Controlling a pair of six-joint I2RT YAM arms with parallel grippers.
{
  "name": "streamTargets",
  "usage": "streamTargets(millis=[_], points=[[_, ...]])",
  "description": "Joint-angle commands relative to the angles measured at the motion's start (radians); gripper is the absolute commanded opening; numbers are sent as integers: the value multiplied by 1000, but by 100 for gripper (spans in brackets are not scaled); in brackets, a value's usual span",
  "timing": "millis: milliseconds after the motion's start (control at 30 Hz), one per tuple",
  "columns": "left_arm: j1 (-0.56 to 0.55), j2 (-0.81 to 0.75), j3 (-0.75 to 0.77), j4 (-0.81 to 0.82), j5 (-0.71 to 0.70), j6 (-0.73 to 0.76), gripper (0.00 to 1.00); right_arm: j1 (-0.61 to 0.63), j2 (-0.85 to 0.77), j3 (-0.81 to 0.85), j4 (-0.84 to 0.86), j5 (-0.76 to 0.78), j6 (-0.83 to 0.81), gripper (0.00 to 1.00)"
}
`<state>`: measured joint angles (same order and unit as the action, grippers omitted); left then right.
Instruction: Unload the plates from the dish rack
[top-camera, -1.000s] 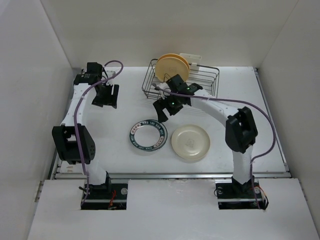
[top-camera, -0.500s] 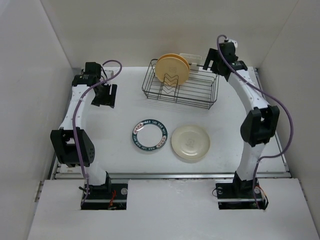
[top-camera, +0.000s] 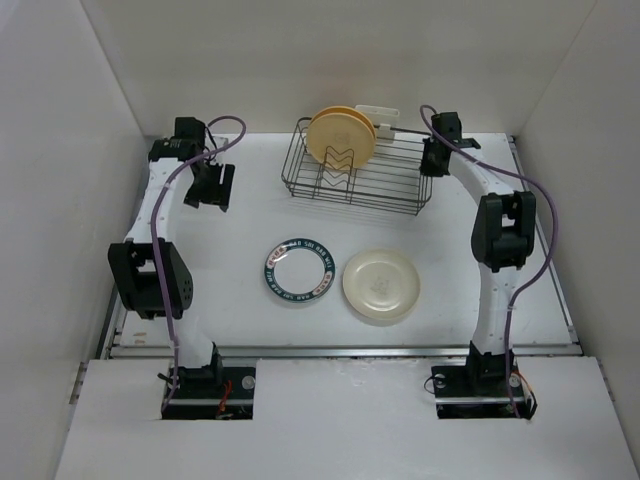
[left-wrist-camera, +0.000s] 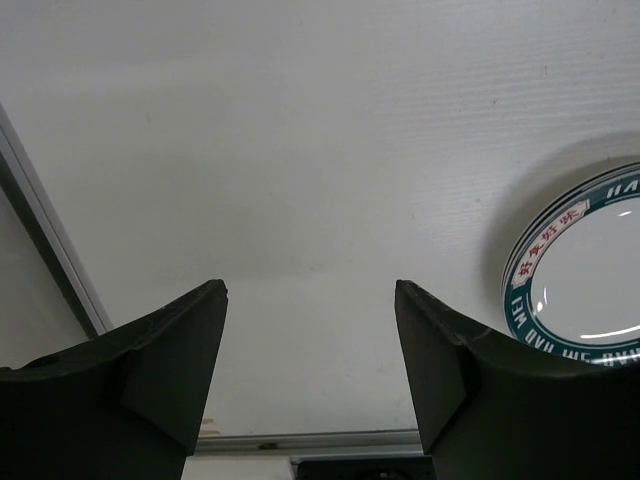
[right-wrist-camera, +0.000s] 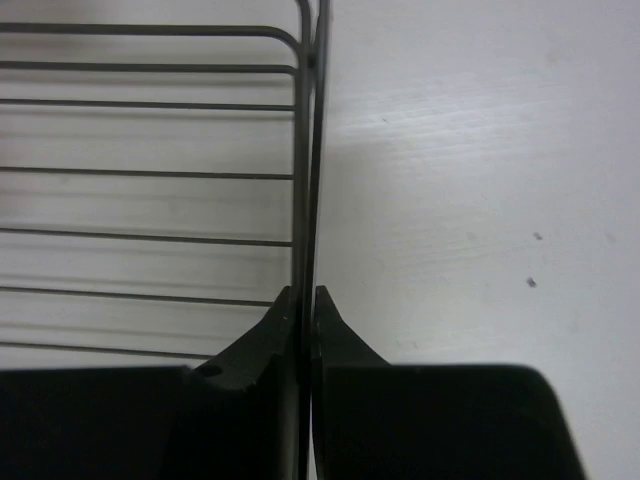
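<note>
**Desk:** What is in front of you?

**Me:** I have the white surface (top-camera: 250, 215). The dish rack (top-camera: 400, 190) sits at its far side, right of centre.

**Desk:** And the plates?

**Me:** Two yellow-orange plates stand on edge in the rack's left end. A cream plate (top-camera: 380, 285) lies flat on the surface, nearer to me than the rack. A teal-rimmed plate (top-camera: 298, 271) lies flat just beside it on the left, not touching it.

**Desk:** And your arms?

**Me:** My right pincer (top-camera: 432, 160) is at the rack's right end. In its wrist view it is pressed together on the upright wire of the rack's rim, pinching it. My left pincer (top-camera: 212, 187) hangs over the far left of the surface, well apart from the rack. It is spread wide with nothing between its tips, and its wrist view catches the teal-rimmed plate at the right edge.

**Desk:** Anything smaller?

**Me:** A cream clip (top-camera: 378, 117) sits on the rack's far long side, just behind the yellow-orange plates.
</note>
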<state>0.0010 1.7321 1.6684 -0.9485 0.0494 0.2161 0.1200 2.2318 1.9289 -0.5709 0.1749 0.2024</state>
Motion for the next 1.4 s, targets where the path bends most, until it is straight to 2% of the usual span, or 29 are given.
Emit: streamTargets(millis=[0, 100, 200, 333, 500, 600, 667, 767, 967, 1100, 1167, 1233, 1300, 1367], points=[[-1, 47, 102, -38, 39, 14, 65, 4, -37, -25, 164, -216, -222, 3], [-1, 101, 169, -67, 64, 14, 65, 4, 5, 21, 146, -207, -311, 0], [-13, 130, 206, -87, 73, 14, 65, 4, 17, 41, 131, -278, -401, 0], [-51, 152, 235, -75, 108, 23, 65, 4, 17, 31, 131, -311, -425, 0], [-81, 213, 290, -53, 167, -1, 65, 4, 28, 65, 94, -301, -327, 0], [-91, 247, 343, -67, 167, -14, 65, 4, 37, 78, 62, -301, -264, 9], [-102, 259, 343, -81, 167, -14, 65, 4, 26, 78, 62, -301, -207, 9], [-102, 259, 343, -81, 167, -23, 65, 4, 17, 67, 49, -311, -160, 0], [-102, 238, 309, -72, 167, -32, 65, 4, -17, -1, 71, -357, -87, 0], [-102, 218, 297, -72, 158, -32, 65, 4, -35, 24, 48, -339, -87, 15], [-102, 218, 287, -72, 158, -32, 65, 4, -44, 45, 7, -339, -87, 15], [-102, 208, 287, -72, 158, -32, 65, 4, -44, 59, -29, -263, -48, 20], [-102, 199, 278, -72, 158, -32, 65, 4, -54, 59, -56, -262, -11, 27], [-102, 199, 278, -72, 158, -41, 65, 4, -75, 27, -66, -287, 9, 29]])
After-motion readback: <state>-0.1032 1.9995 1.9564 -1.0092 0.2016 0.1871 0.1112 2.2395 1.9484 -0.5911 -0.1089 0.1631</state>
